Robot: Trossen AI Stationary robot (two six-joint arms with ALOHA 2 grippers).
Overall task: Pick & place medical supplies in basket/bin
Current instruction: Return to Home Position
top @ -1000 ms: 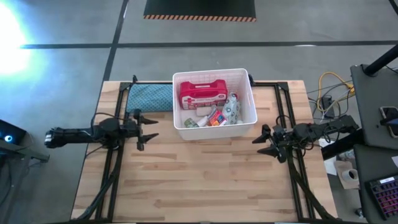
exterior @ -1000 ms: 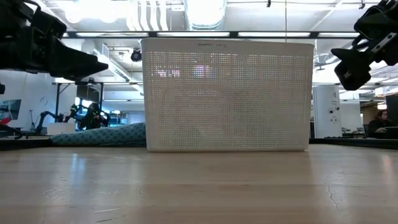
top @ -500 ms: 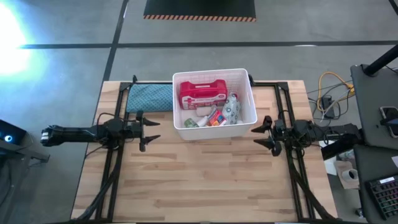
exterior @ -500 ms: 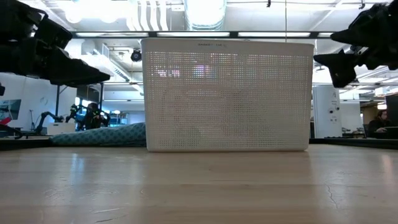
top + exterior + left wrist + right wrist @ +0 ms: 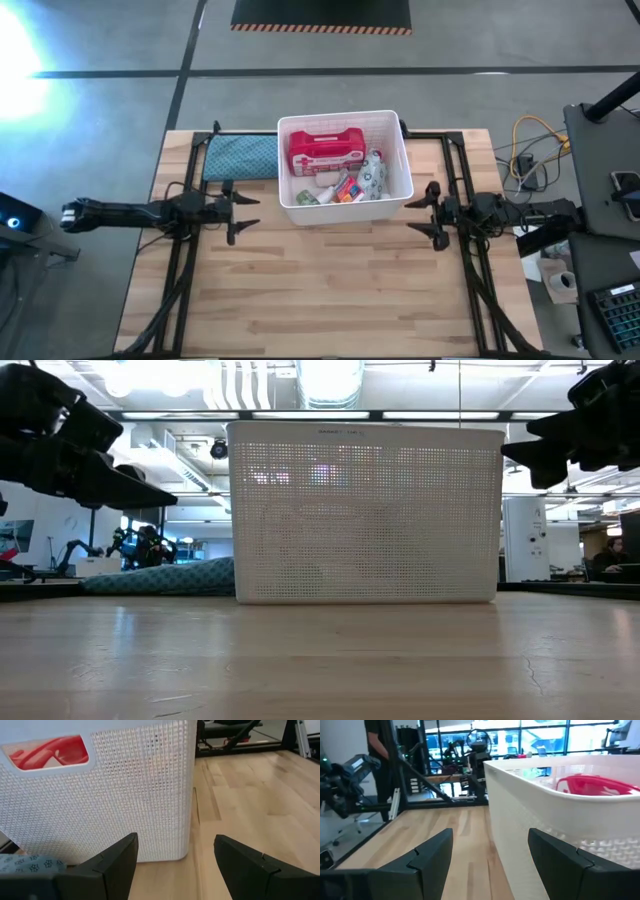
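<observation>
1 bin holds supplies; left gripper, right gripper flank it, fingers apart, empty.

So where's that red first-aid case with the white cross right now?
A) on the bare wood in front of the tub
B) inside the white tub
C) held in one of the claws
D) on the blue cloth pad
B: the high view shows the red first-aid case lying inside the white tub, among the other supplies.

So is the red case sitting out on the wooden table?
No, the red case lies inside the white tub, next to the smaller supplies.
</observation>
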